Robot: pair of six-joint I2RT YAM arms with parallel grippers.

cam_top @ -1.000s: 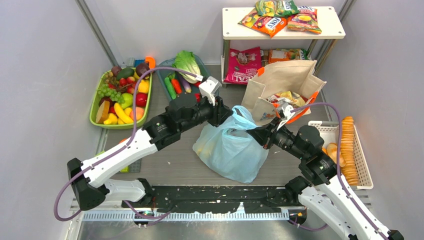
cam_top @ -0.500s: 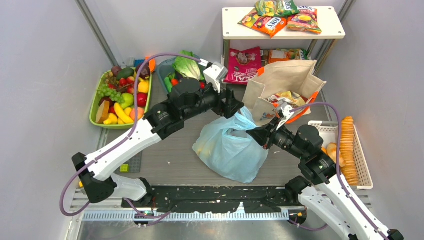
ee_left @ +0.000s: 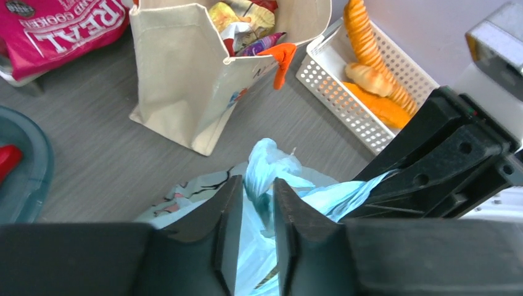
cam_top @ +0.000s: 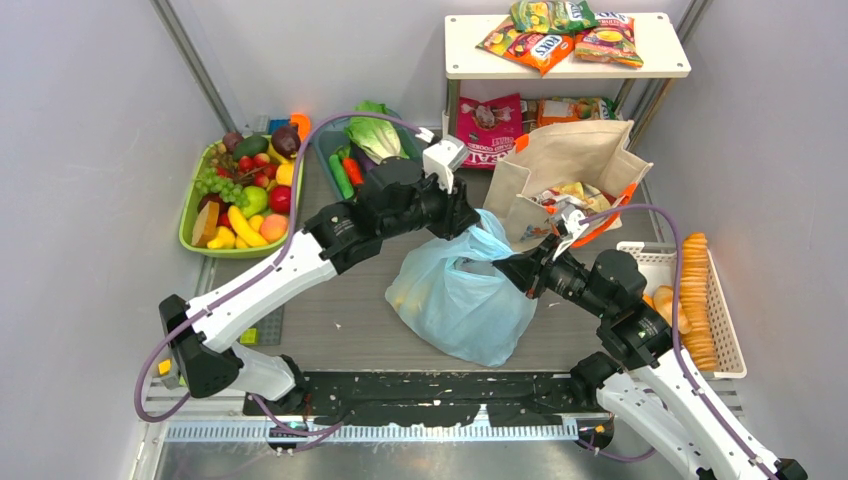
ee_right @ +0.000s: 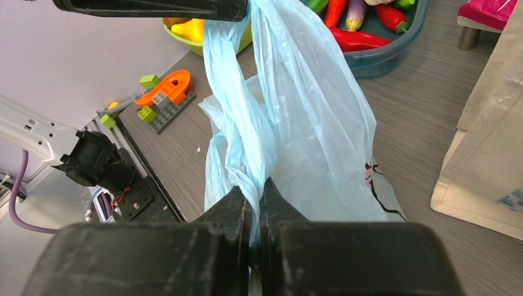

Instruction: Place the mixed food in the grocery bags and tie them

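Okay, so going across from the left: the green tray [cam_top: 190,215] is full of toy fruit [cam_top: 245,190], and the teal tray [cam_top: 325,150] next to it has the pale cabbage [cam_top: 375,135] plus a few other veg. None of that is bagged.

The left arm reaches over the table toward the middle. In its wrist view, the left gripper [ee_left: 256,188] has its jaws only a little way apart, with a twisted handle of the light-blue plastic bag [cam_top: 460,300] running up between them. I honestly can't tell if it's actually pinching the plastic or just straddling it.

The bag itself sits mid-table, slumped, with something yellowish showing through the side, so it's got at least some food in it.

The right gripper [ee_right: 256,188] comes at the bag from the other side. Its jaws are squeezed together on another bunched strand of the same bag, which is pulled up taut.

Further right, the canvas tote [cam_top: 560,160] stands open, just behind the bag. It has snack packets [cam_top: 565,195] inside and its orange handles are loose, not tied. Behind it, the shelf [cam_top: 660,62] has more packets on top [cam_top: 540,45] and a pink one [cam_top: 490,125] underneath. The white mesh basket [cam_top: 650,262] of bread [cam_top: 695,290] is at the far right.

My read is they're partway through tying the blue bag. I can't make out a finished knot. After that there's the tote to tie, and a lot of food to pack if it all has to go in.
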